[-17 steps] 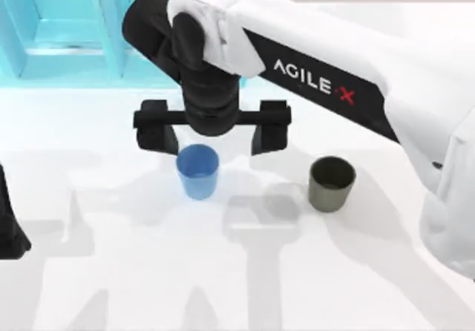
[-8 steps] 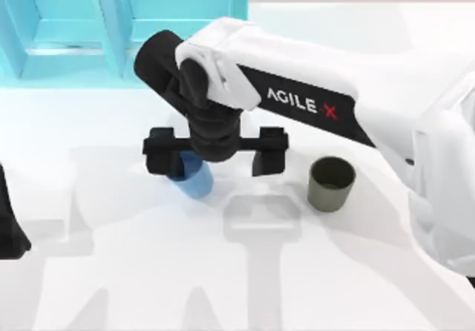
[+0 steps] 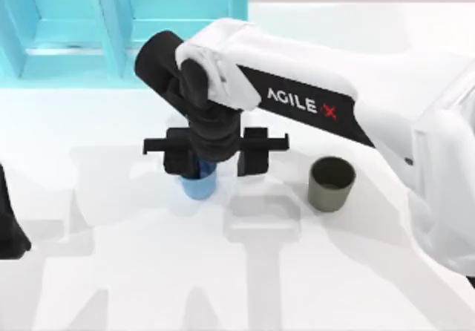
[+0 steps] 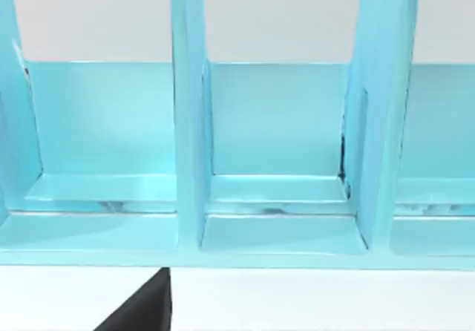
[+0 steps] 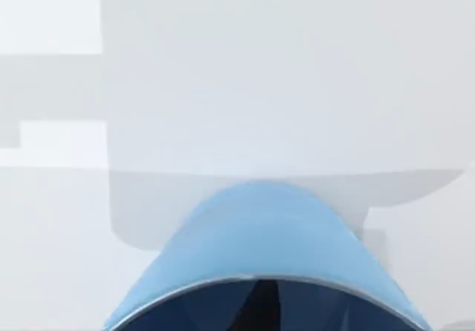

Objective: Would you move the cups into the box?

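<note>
Your right gripper (image 3: 213, 153) is hanging over the blue cup (image 3: 199, 185) near the middle of the counter (image 3: 148, 271). Its black finger blocks are sitting one inside the cup's mouth and one outside, to the cup's right. In the top view, the left block is overlapping the cup's rim, while the right block is standing slightly clear of it, so the jaws are parted and not clamping the cup. The blue cup is standing upright on the counter, with its lower wall showing below the gripper body. In the right wrist view, the blue cup (image 5: 260, 264) is appearing close up, rim toward the camera and its dark interior visible.

The olive-grey cup (image 3: 331, 184) is standing upright on the counter, well to the right of the blue cup and apart from the gripper. It is sitting just below the right arm's white link.

The turquoise box (image 3: 111, 27) is occupying the far left corner of the counter, and its upright dividers are splitting it into compartments. The left wrist view is facing the box (image 4: 282, 160) with its open compartments.

Your left arm is sitting parked at the counter's left edge.
</note>
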`<control>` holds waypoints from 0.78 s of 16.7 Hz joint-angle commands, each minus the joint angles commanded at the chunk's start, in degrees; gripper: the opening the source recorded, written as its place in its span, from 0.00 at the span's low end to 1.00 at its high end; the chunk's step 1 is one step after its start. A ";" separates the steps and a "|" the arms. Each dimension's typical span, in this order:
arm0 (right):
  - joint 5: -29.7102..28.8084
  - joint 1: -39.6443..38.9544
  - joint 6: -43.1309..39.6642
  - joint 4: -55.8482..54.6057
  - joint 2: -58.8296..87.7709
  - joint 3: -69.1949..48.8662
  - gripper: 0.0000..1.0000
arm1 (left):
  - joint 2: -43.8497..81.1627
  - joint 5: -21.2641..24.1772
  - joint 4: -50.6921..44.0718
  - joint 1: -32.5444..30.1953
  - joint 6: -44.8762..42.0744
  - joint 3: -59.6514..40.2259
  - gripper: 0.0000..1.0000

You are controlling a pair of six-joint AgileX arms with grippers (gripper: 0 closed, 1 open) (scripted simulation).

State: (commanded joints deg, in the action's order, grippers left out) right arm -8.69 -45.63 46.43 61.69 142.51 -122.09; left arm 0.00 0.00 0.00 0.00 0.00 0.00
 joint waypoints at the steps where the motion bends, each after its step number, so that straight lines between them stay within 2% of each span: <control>1: 0.00 0.00 0.00 0.00 0.00 0.00 0.32 | 0.00 0.00 0.00 0.00 0.00 0.00 1.00; 5: 0.00 0.00 0.00 0.00 0.00 0.00 0.02 | 0.00 0.00 0.00 0.00 0.00 0.00 1.00; 13: 0.00 0.00 0.00 0.00 0.00 0.00 0.00 | 0.00 0.00 0.00 0.00 0.00 0.00 1.00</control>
State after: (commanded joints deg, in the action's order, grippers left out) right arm -8.69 -45.63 46.43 61.69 142.51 -122.09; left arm 0.00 0.00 0.00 0.00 0.00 0.00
